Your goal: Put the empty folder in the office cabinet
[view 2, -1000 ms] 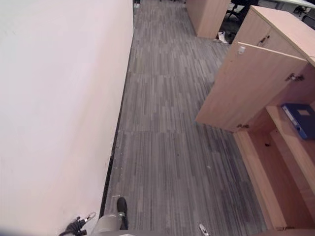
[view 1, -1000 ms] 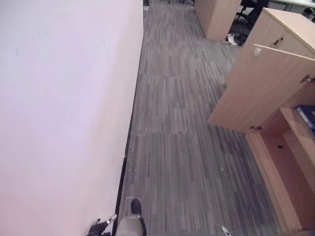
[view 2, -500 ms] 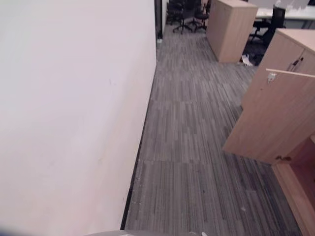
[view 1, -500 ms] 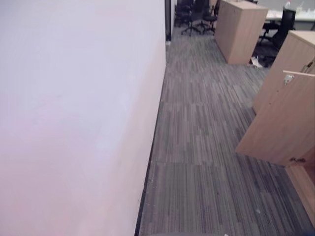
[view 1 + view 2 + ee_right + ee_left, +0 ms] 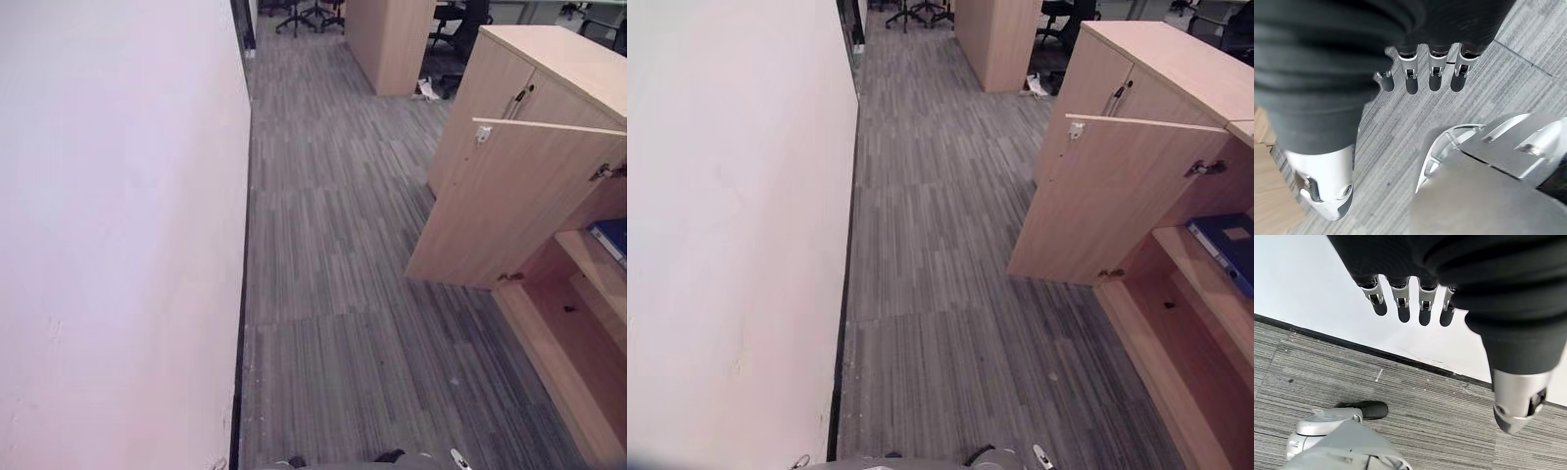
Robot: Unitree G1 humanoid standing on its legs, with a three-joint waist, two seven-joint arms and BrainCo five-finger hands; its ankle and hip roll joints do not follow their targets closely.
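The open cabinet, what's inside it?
A blue folder lies on a shelf in the open cabinet. The bottom compartment looks bare. The picture's edge cuts off the rest.

L hand (image 5: pixel 1415 279) in its wrist view, fingers (image 5: pixel 1403 308) straight & relaxed, thumb apart, empty, R hand (image 5: pixel 1415 39) in its wrist view, same pose, empty

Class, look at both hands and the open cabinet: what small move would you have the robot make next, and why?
Probably turn right to face the cabinet. The blue folder already lies on a shelf inside, while the left hand and the right hand hang with relaxed fingers, holding nothing. Closing the door might follow.
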